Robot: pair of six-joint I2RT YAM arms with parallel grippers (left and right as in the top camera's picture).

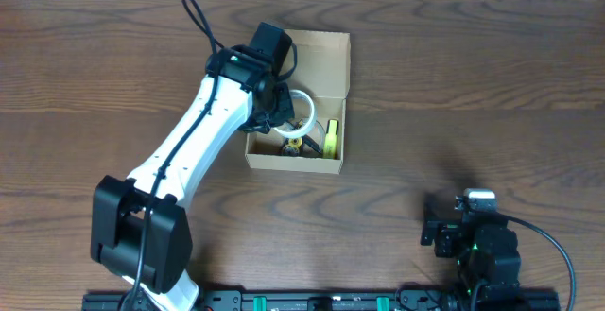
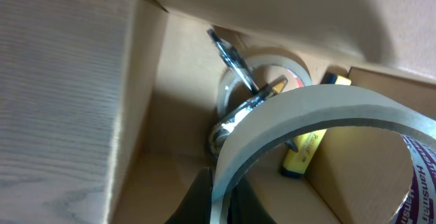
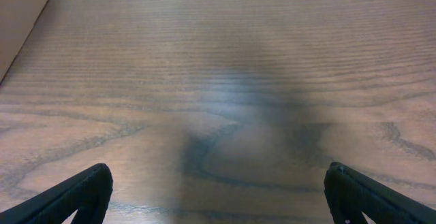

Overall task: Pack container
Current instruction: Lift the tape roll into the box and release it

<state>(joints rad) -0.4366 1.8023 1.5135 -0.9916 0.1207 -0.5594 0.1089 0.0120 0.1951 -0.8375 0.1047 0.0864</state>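
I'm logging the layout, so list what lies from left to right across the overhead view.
From the left: left arm's base → container, and within its span the white tape roll, then the yellow marker → right arm.

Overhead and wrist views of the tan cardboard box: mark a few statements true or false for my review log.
1. The left gripper holds a beige masking-tape roll over the tan cardboard box. True.
2. The box's flap lid is shut. False: the lid stands open.
3. A yellow marker pen lies inside the box. True.
4. The right gripper clamps a tape roll. False: it is open and empty, above the brown wooden table.
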